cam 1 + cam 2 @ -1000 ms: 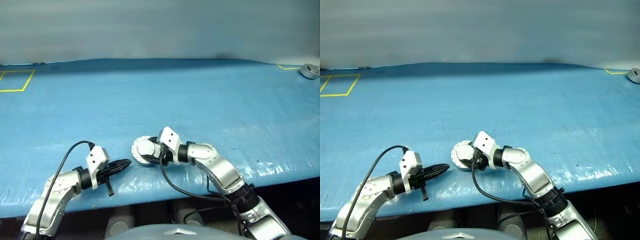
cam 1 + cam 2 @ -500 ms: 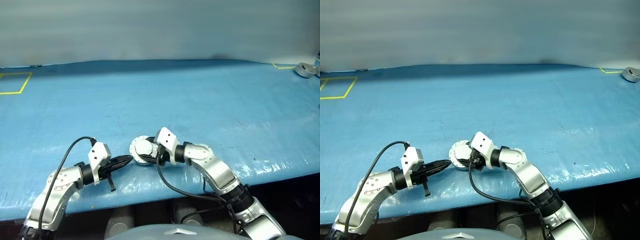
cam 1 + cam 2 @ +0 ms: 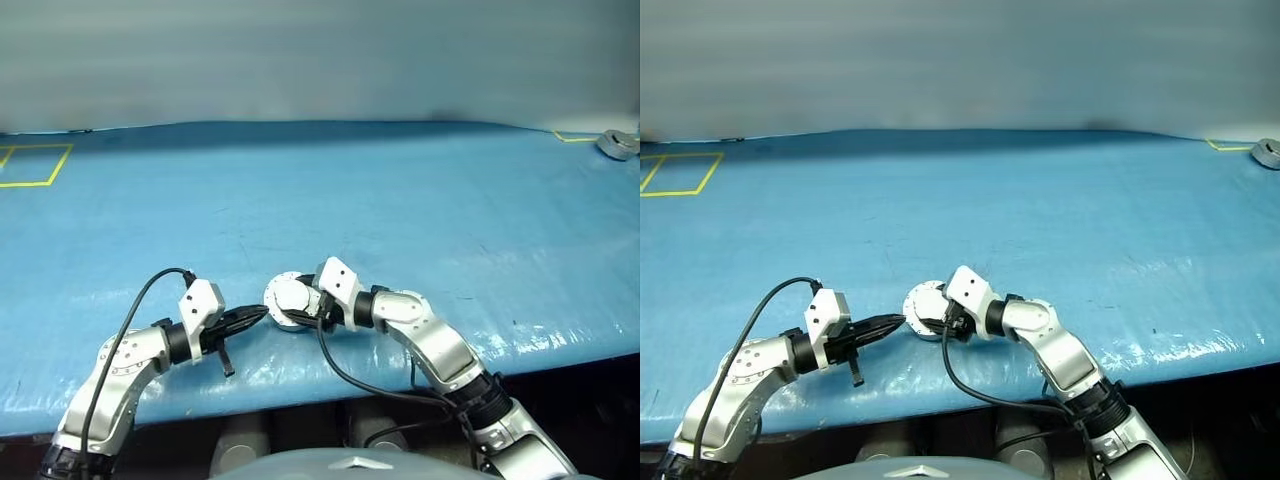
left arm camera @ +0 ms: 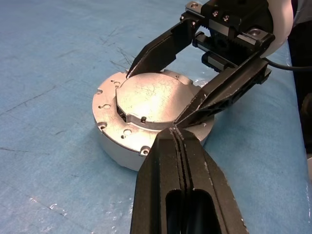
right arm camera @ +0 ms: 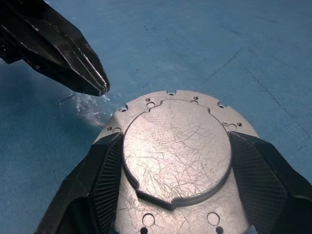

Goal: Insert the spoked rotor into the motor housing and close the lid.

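The lid (image 3: pixel 288 296) lies near the table's front edge with its plain silver face and raised middle circle (image 5: pixel 175 151) up. It covers the motor housing, which is hidden beneath it, and the spoked rotor is hidden too. My right gripper (image 5: pixel 174 139) reaches in from the right, its two fingers pressed against opposite sides of the raised circle. In the left wrist view the same grip on the lid (image 4: pixel 122 131) shows. My left gripper (image 3: pixel 262 313) is shut and empty, its tip (image 4: pixel 175 131) just at the lid's left rim.
A grey round part (image 3: pixel 618 143) lies at the far right back of the blue table (image 3: pixel 400 200), beside a yellow tape corner. A yellow tape square (image 3: pixel 30 165) marks the far left. The front edge runs close below both grippers.
The camera has shifted a little, and my left gripper has come slightly closer to the lid. The right gripper and the lid stand as before.
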Robot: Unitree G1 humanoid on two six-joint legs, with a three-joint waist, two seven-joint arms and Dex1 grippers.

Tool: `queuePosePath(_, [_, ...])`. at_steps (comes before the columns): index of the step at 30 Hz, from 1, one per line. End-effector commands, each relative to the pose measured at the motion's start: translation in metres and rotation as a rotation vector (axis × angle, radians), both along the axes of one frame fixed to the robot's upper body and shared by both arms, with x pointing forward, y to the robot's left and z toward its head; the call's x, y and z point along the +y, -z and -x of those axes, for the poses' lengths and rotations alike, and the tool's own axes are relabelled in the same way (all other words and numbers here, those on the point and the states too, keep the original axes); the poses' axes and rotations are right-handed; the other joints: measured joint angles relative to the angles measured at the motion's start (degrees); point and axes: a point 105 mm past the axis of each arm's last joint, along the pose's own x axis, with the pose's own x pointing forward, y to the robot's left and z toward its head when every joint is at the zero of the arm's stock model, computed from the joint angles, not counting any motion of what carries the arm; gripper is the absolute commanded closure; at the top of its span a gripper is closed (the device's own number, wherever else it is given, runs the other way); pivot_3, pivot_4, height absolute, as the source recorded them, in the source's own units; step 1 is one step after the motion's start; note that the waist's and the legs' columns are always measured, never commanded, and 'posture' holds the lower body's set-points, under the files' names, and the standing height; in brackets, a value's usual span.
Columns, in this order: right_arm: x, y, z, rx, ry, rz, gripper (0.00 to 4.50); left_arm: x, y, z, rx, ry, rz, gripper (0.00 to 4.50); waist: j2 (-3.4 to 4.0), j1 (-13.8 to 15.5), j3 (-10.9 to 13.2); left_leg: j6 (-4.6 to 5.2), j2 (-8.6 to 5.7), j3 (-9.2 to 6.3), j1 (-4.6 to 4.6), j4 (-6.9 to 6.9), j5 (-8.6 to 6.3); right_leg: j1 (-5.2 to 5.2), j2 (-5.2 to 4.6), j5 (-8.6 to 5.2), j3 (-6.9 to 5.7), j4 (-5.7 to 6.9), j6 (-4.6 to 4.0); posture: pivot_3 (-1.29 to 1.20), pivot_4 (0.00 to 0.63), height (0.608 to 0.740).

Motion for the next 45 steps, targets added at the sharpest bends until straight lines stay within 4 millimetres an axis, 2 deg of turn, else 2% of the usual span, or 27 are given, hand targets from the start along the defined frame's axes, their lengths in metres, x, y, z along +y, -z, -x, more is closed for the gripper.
queuePosePath(1, [-0.024,0.04,0.011,0.153,0.062,0.12,1.45,-0.004,-0.005,-0.011,-0.043,-0.028,0.012,4.5,-0.02,0.5,0.0,0.01,-0.02,0.0,-0.01,0.0,-0.01,0.0,-0.01,0.0,0.0,-0.01,0.0,0.0,0.15,0.74])
queuePosePath(5, [-0.024,0.038,0.01,0.143,0.073,0.112,1.45,-0.005,0.003,-0.021,-0.022,-0.069,-0.001,4.5,-0.04,0.7,0.0,0.11,-0.05,0.02,-0.05,0.0,-0.07,0.0,-0.04,0.0,0.0,-0.07,0.0,0.0,0.15,0.74])
queuePosePath(11, [-0.024,0.037,0.011,0.137,0.081,0.115,1.45,-0.016,0.012,-0.02,-0.005,-0.011,-0.008,4.5,-0.07,0.7,0.0,0.18,-0.07,0.04,-0.07,-0.05,-0.15,0.01,-0.03,-0.04,0.0,-0.12,-0.05,0.0,0.15,0.74])
queuePosePath(22, [-0.024,0.034,0.014,0.143,0.08,0.101,1.45,-0.019,0.041,-0.016,0.043,0.024,-0.097,4.5,0.06,0.9,-0.3,0.24,-0.23,0.03,-0.04,-0.01,-0.19,0.1,-0.31,-0.11,-0.06,-0.18,0.05,0.0,0.15,0.74])
queuePosePath(23, [-0.024,0.032,0.012,0.131,0.085,0.089,1.1,-0.018,0.043,-0.015,0.041,0.032,-0.111,4.5,0.09,0.9,-0.3,0.26,-0.26,0.03,-0.04,-0.01,-0.2,0.12,-0.36,-0.11,-0.07,-0.2,0.04,0.0,0.15,0.74])
queuePosePath(26, [-0.023,0.025,0.009,0.131,0.114,0.045,0.13,-0.017,0.045,-0.016,0.038,0.034,-0.115,4.5,0.12,0.8,-0.6,0.33,-0.3,0.03,-0.05,-0.03,-0.24,0.15,-0.42,-0.11,-0.1,-0.33,0.04,0.0,0.15,0.74])
queuePosePath(27, [-0.022,0.023,0.008,0.135,0.122,0.036,0.03,-0.017,0.045,-0.016,0.033,0.033,-0.116,4.5,0.14,0.8,-0.6,0.35,-0.3,0.03,-0.05,-0.04,-0.25,0.17,-0.43,-0.11,-0.11,-0.36,0.04,0.0,0.15,0.74])
queuePosePath(30, [-0.016,0.003,0.011,0.169,0.099,-0.089,0.03,-0.017,0.044,-0.018,0.021,0.03,-0.119,4.5,0.14,0.8,-0.6,0.35,-0.29,0.03,-0.04,-0.03,-0.26,0.18,-0.5,-0.11,-0.16,-0.35,0.05,0.0,0.15,0.74])
queuePosePath(38, [-0.021,-0.041,0.008,0.108,0.115,-0.273,0.03,-0.022,0.037,-0.019,0.011,0.046,-0.11,4.5,0.3,0.8,-0.5,0.37,-0.31,-0.02,-0.27,-0.12,-0.26,0.07,-0.59,-0.07,-0.35,-0.48,-0.02,0.0,0.15,0.74])
queuePosePath(40, [-0.025,-0.046,0.005,0.117,0.147,-0.309,0.03,-0.023,0.036,-0.018,0.011,0.049,-0.111,4.5,0.32,0.8,-0.5,0.4,-0.31,-0.02,-0.3,-0.16,-0.28,0.06,-0.58,-0.07,-0.36,-0.54,-0.02,0.0,0.15,0.74])
queuePosePath(43, [-0.045,-0.052,0.0,0.198,0.248,-0.417,0.03,-0.026,0.033,-0.019,0.008,0.058,-0.111,4.5,0.33,0.9,-0.5,0.42,-0.33,-0.07,-0.38,-0.17,-0.29,0.07,-0.57,-0.03,-0.44,-0.65,-0.07,0.0,0.15,0.74])
queuePosePath(45, [-0.058,-0.049,-0.001,0.298,0.32,-0.494,0.03,-0.027,0.032,-0.019,0.007,0.061,-0.113,4.5,0.33,1.0,-0.5,0.47,-0.34,-0.11,-0.4,-0.18,-0.31,0.14,-0.58,0.01,-0.48,-0.75,-0.11,0.0,0.15,0.74])
